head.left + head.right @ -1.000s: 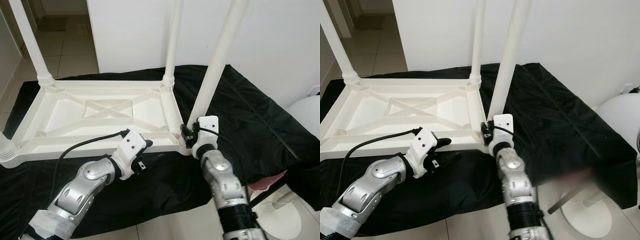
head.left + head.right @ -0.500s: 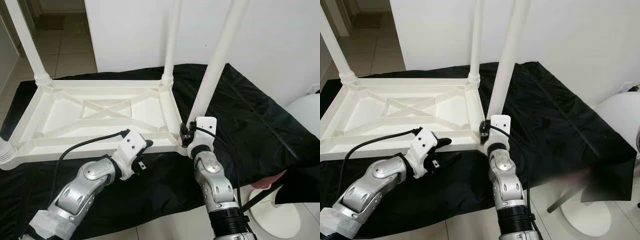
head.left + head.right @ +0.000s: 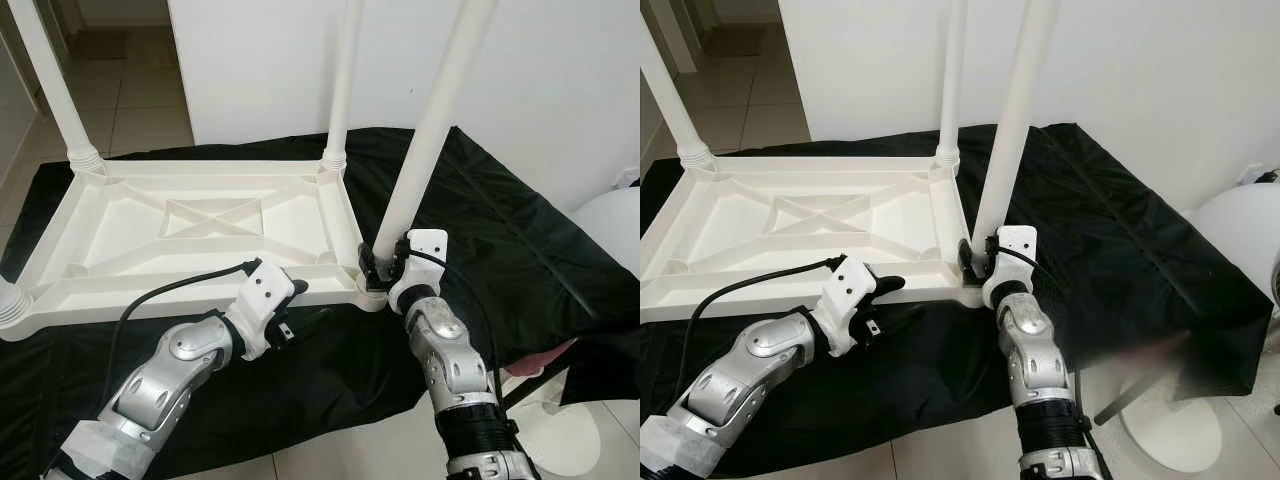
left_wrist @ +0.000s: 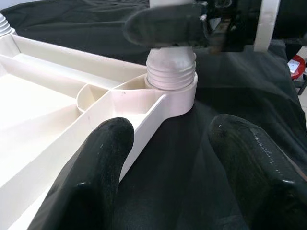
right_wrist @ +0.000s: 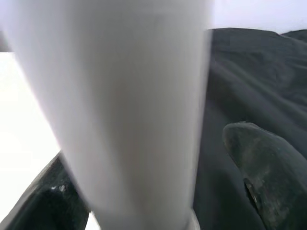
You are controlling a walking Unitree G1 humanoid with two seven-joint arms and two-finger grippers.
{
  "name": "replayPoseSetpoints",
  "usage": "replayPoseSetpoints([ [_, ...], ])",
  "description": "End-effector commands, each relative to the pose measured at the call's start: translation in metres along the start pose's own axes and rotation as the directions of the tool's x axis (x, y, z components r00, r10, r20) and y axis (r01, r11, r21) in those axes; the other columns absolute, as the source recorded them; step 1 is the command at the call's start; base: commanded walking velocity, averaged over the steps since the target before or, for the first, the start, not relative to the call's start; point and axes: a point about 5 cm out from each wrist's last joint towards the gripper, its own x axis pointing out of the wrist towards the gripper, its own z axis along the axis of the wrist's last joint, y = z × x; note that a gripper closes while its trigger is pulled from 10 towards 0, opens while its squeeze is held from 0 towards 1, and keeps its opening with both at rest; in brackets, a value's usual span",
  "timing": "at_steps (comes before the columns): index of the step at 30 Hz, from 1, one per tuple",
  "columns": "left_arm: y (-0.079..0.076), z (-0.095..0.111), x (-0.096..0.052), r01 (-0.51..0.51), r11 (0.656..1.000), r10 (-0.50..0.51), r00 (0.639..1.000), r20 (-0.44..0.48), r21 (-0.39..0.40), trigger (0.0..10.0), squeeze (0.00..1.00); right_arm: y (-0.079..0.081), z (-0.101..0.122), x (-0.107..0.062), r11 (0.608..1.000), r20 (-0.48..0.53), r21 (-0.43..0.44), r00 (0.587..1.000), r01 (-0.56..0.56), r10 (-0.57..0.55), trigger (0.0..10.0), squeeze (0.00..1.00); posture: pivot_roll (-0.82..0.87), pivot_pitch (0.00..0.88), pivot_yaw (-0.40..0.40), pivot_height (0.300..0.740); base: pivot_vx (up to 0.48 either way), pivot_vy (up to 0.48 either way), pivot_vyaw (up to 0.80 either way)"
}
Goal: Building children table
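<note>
The upturned white tabletop (image 3: 200,225) lies on a black cloth (image 3: 500,240). At its near right corner socket (image 4: 171,85), the right gripper (image 3: 384,268) has shifted round the base of the white table leg (image 3: 430,120), fingers now straddling it loosely, suggesting a twist to seat it. Beside that socket, the left gripper (image 3: 300,322) hovers spread by the tabletop's near edge.

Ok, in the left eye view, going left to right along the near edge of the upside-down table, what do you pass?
near-left leg base → left gripper → near-right table leg → right gripper at that leg's base → black cloth
</note>
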Motion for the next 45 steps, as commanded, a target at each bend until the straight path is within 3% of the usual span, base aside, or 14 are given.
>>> replayPoseSetpoints([
  [1, -0.002, -0.002, -0.002, 0.036, 0.999, -0.036, 0.999, -0.008, -0.001, 10.0, 0.0, -0.004, 0.0, 0.001, 0.997, 0.012, 0.0, 0.997, -0.075, 0.075, 10.0, 0.0, 0.01, 0.014, -0.055, 0.74, 0.0, 0.0, 0.0],
  [8, -0.006, -0.003, -0.003, 0.011, 0.999, -0.012, 1.0, -0.01, -0.044, 10.0, 0.0, -0.017, 0.004, 0.001, 0.971, 0.023, -0.089, 0.974, -0.222, 0.225, 10.0, 0.0, 0.01, 0.033, -0.055, 0.74, 0.0, 0.0, 0.0],
  [12, -0.008, -0.003, -0.002, 0.001, 0.999, -0.002, 1.0, -0.02, -0.054, 10.0, 0.0, -0.02, 0.003, 0.003, 0.918, -0.014, -0.134, 0.927, -0.373, 0.375, 10.0, 0.0, 0.0, 0.04, -0.06, 0.74, 0.0, 0.0, 0.0],
  [14, -0.008, -0.003, -0.002, 0.001, 0.999, -0.002, 1.0, -0.02, -0.054, 10.0, 0.0, -0.02, 0.003, 0.003, 0.918, -0.014, -0.134, 0.927, -0.373, 0.375, 10.0, 0.0, 0.0, 0.04, -0.06, 0.74, 0.0, 0.0, 0.0],
  [20, -0.009, 0.002, 0.002, 0.011, 0.999, -0.011, 1.0, -0.001, -0.038, 10.0, 0.0, -0.023, 0.0, 0.008, 0.865, -0.072, -0.15, 0.878, -0.479, 0.473, 10.0, 0.0, 0.0, 0.045, -0.063, 0.74, 0.0, 0.0, 0.0],
  [21, -0.009, 0.004, 0.003, 0.008, 0.999, -0.008, 1.0, 0.003, -0.035, 10.0, 0.0, -0.025, -0.001, 0.011, 0.852, -0.089, -0.151, 0.865, -0.502, 0.494, 7.4, 0.0, 0.01, 0.044, -0.062, 0.74, 0.0, 0.0, 0.0],
  [22, -0.008, 0.004, 0.004, 0.006, 0.999, -0.006, 1.0, 0.005, -0.034, 10.0, 0.0, -0.027, -0.002, 0.013, 0.843, -0.098, -0.152, 0.857, -0.516, 0.506, 2.7, 0.0, 0.01, 0.043, -0.061, 0.74, 0.0, 0.0, 0.0],
  [23, -0.008, 0.004, 0.003, 0.004, 0.999, -0.004, 1.0, 0.005, -0.033, 10.0, 0.0, -0.028, -0.002, 0.014, 0.835, -0.1, -0.15, 0.848, -0.53, 0.521, 0.0, 0.0, 0.01, 0.039, -0.058, 0.74, 0.0, 0.0, 0.0],
  [26, -0.008, 0.004, 0.003, 0.004, 0.999, -0.004, 1.0, 0.003, -0.033, 10.0, 0.0, -0.027, -0.002, 0.016, 0.822, -0.102, -0.154, 0.836, -0.549, 0.539, 0.0, 0.0, 0.01, 0.034, -0.053, 0.74, 0.0, 0.0, 0.0],
  [35, -0.004, 0.008, 0.006, 0.009, 1.0, -0.009, 1.0, 0.006, -0.023, 10.0, 0.0, -0.022, -0.006, 0.015, 0.799, -0.107, -0.152, 0.813, -0.582, 0.572, 0.0, 0.0, 0.0, 0.029, -0.045, 0.74, 0.0, 0.0, 0.0],
  [36, -0.004, 0.008, 0.006, 0.009, 1.0, -0.009, 1.0, 0.007, -0.022, 10.0, 0.0, -0.023, -0.007, 0.015, 0.808, -0.104, -0.141, 0.821, -0.572, 0.562, 1.2, 0.0, 0.0, 0.027, -0.044, 0.74, 0.0, 0.0, 0.0],
  [37, -0.004, 0.007, 0.006, 0.01, 1.0, -0.01, 1.0, 0.007, -0.022, 10.0, 0.0, -0.023, -0.007, 0.015, 0.821, -0.096, -0.121, 0.83, -0.558, 0.55, 10.0, 0.0, 0.0, 0.025, -0.041, 0.74, 0.0, 0.0, 0.0],
  [39, -0.005, 0.007, 0.007, 0.012, 1.0, -0.012, 1.0, 0.008, -0.022, 10.0, 0.0, -0.023, -0.006, 0.015, 0.836, -0.072, -0.076, 0.84, -0.543, 0.538, 10.0, 0.0, 0.0, 0.027, -0.041, 0.74, 0.0, 0.0, 0.0],
  [45, -0.005, 0.007, 0.008, 0.007, 1.0, -0.007, 1.0, 0.015, -0.013, 10.0, 0.0, -0.017, -0.004, 0.014, 0.855, -0.014, -0.053, 0.856, -0.516, 0.516, 10.0, 0.0, -0.01, 0.029, -0.041, 0.74, 0.0, 0.0, 0.0],
])
